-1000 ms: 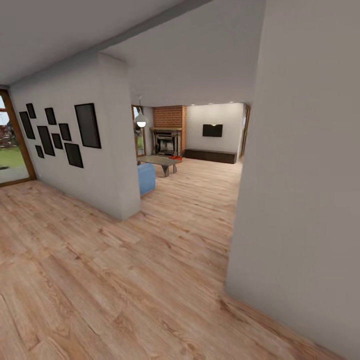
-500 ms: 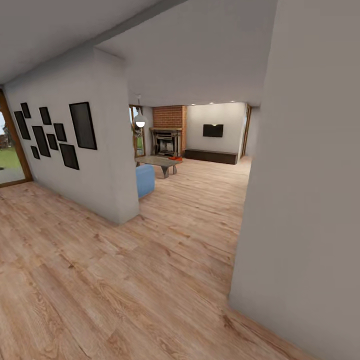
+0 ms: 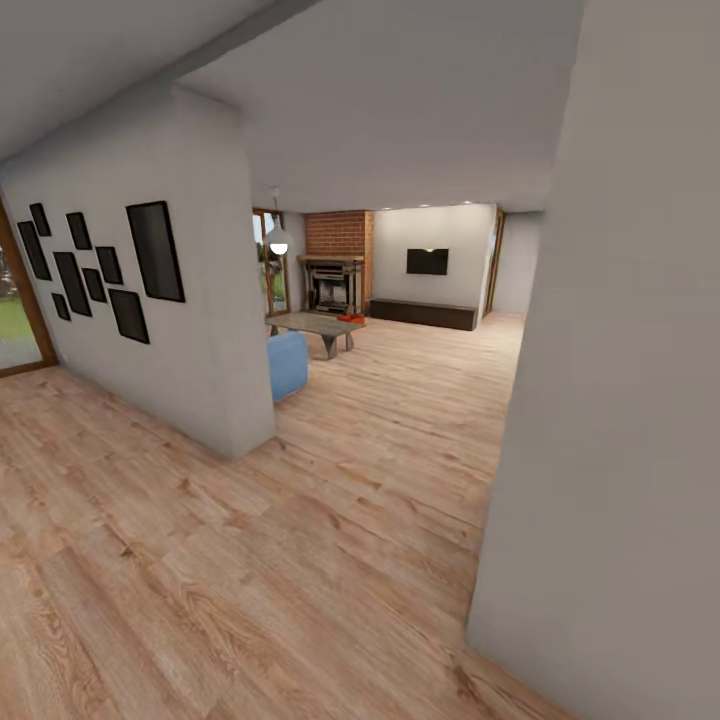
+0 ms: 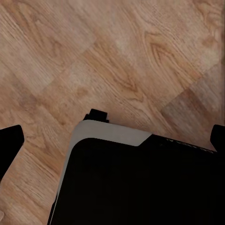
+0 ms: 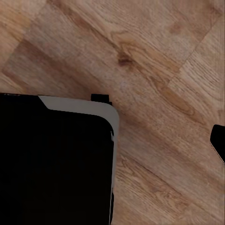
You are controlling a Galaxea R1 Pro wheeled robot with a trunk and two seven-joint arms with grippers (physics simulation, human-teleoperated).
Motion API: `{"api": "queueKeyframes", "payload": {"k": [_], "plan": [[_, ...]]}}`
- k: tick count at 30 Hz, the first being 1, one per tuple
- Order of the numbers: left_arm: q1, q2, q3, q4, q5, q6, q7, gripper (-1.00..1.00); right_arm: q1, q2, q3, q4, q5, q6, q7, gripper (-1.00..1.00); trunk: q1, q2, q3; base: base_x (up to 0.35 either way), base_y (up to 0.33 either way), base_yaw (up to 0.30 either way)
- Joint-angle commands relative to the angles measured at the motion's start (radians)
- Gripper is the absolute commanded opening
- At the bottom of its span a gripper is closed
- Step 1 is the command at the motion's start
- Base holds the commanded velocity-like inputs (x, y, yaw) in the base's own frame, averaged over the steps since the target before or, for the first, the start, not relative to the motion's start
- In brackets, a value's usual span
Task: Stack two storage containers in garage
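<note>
Hallway view into the living room (image 3: 400, 330).
Far off, a small red-orange storage container (image 3: 351, 318) on the low table (image 3: 318, 322), count unclear; nine black frames (image 3: 100, 265) on the near wall; no legible writing; state of both jaws impossible to tell.

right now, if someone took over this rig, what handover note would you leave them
Left gripper: open, holding nothing, above the wood-plank floor and the robot's dark base.
Right gripper: one fingertip at the picture's edge, nothing seen in it; open or shut cannot be told.
Containers: a small red-orange patch on the coffee table in the living room ahead, near the brick fireplace, may be them; too small to confirm.
Done: nothing carried yet; the robot is in the passage between the picture wall and a near wall.
Left: drive in, pick up both containers, take them to the garage, stack them.
</note>
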Motion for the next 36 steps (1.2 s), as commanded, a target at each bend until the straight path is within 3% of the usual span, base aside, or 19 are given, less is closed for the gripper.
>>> {"api": "queueKeyframes", "payload": {"k": [1, 36], "plan": [[-0.001, 0.000, 0.008, 0.001, 0.002, -0.003, 0.002, 1.00, -0.001, 0.000, 0.009, 0.003, -0.010, -0.006, 0.000, 1.00, 0.001, -0.001, -0.002, 0.334, 0.000, 0.000], [-0.001, 0.000, 0.008, 0.001, 0.002, -0.003, 0.002, 1.00, -0.001, 0.000, 0.009, 0.003, -0.010, -0.006, 0.000, 1.00, 0.001, -0.001, -0.002, 0.334, 0.000, 0.000]]}}
